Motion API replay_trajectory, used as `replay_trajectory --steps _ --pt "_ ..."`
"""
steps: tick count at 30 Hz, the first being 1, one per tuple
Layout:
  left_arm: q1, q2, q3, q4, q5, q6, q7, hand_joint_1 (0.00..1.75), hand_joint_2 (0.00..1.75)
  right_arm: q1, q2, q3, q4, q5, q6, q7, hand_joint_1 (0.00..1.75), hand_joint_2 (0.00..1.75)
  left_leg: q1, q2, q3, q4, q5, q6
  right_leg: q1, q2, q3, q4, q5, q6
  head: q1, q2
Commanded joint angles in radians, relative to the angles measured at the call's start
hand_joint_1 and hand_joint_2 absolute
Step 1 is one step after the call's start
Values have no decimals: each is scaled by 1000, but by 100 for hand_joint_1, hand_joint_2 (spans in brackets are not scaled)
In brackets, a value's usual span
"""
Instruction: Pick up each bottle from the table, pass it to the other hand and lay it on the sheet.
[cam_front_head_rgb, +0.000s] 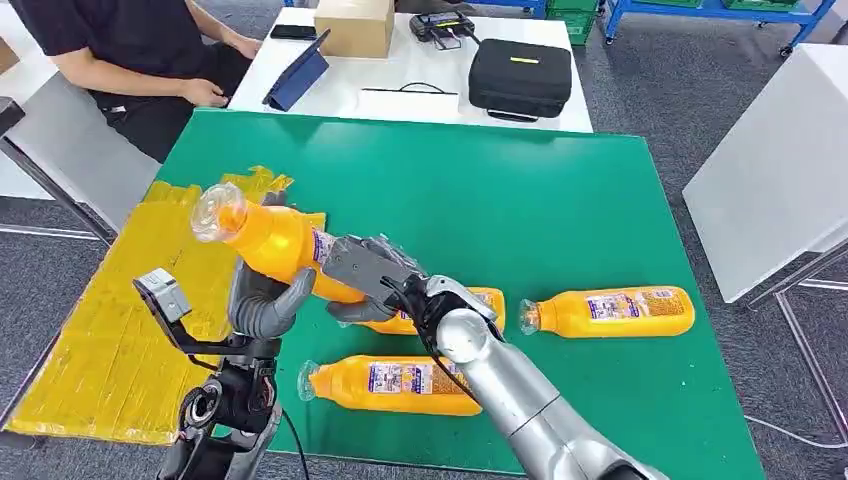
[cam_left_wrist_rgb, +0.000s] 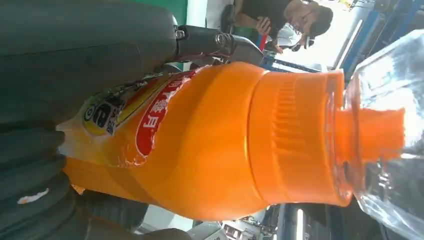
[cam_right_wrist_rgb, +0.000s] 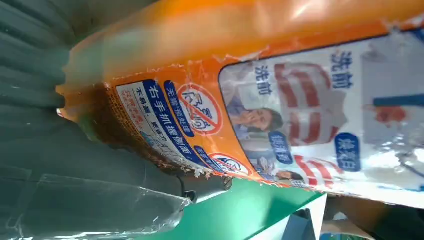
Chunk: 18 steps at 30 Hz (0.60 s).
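An orange bottle (cam_front_head_rgb: 272, 242) with a clear cap is held tilted in the air above the near left part of the green table (cam_front_head_rgb: 500, 200), cap toward the yellow sheet (cam_front_head_rgb: 100, 330). My left hand (cam_front_head_rgb: 262, 305) grips it from below near the shoulder, and my right hand (cam_front_head_rgb: 375, 275) grips its labelled lower body. In the left wrist view the bottle (cam_left_wrist_rgb: 210, 140) lies between thumb and fingers. Its label (cam_right_wrist_rgb: 280, 115) is close up in the right wrist view. Three more orange bottles lie on the table: one at the right (cam_front_head_rgb: 612, 312), one near the front (cam_front_head_rgb: 395, 385), one partly behind my right hand (cam_front_head_rgb: 487, 300).
The yellow sheet hangs over the table's left edge. A person (cam_front_head_rgb: 140, 50) sits at the far left beside a white table (cam_front_head_rgb: 420, 75) with a black case (cam_front_head_rgb: 520, 75), a tablet and a cardboard box. Another white table (cam_front_head_rgb: 780, 160) stands at the right.
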Motion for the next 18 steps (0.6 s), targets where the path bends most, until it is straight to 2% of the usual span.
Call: replay_trajectory --steps 1,7,16,18 --pt "-52 -5 -13 80 42 -2 25 0 175 -74 7 -1 119 -33 36 -45 175 175 0 0 2 0 0 -2 1 -4 2 0 -1 -2 0 0" --pt "-55 1 -29 99 61 16 36 0 175 -85 17 -1 187 -42 52 -69 175 175 0 0 2 0 0 -2 1 -4 2 0 -1 -1 0 0" --pt "-55 1 -28 97 62 17 35 0 175 -87 17 0 188 -41 53 -70 175 175 0 0 2 0 -1 -2 1 -4 2 0 -1 -2 0 0" --pt "-53 0 -32 93 66 20 36 0 175 -99 15 34 208 0 52 -52 175 175 1 0 4 1 -2 -3 2 -6 4 1 -2 -3 0 0"
